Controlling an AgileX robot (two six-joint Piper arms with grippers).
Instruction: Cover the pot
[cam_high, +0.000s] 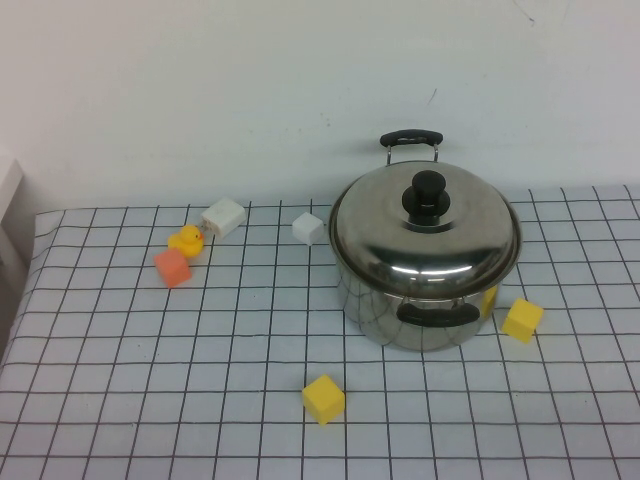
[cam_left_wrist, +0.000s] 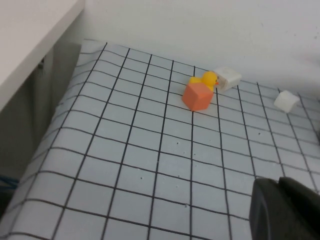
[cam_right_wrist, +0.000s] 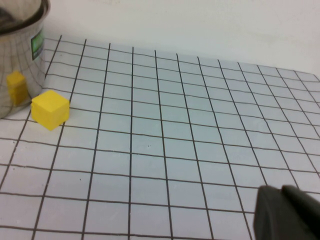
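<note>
Nearest me, my left gripper (cam_left_wrist: 287, 210) hangs low over the table's (cam_high: 120, 400) left side and my right gripper (cam_right_wrist: 290, 212) over its right; both are shut, holding nothing. Next out, a yellow cube (cam_high: 323, 398), then another yellow cube (cam_high: 522, 320) just beside the pot (cam_high: 425, 300). The pot stands right of centre, the lid (cam_high: 425, 225) seated on it. Farther left: orange cube (cam_high: 172, 267) touching the rubber duck (cam_high: 187, 240), two white cubes (cam_high: 223, 216) beyond
</note>
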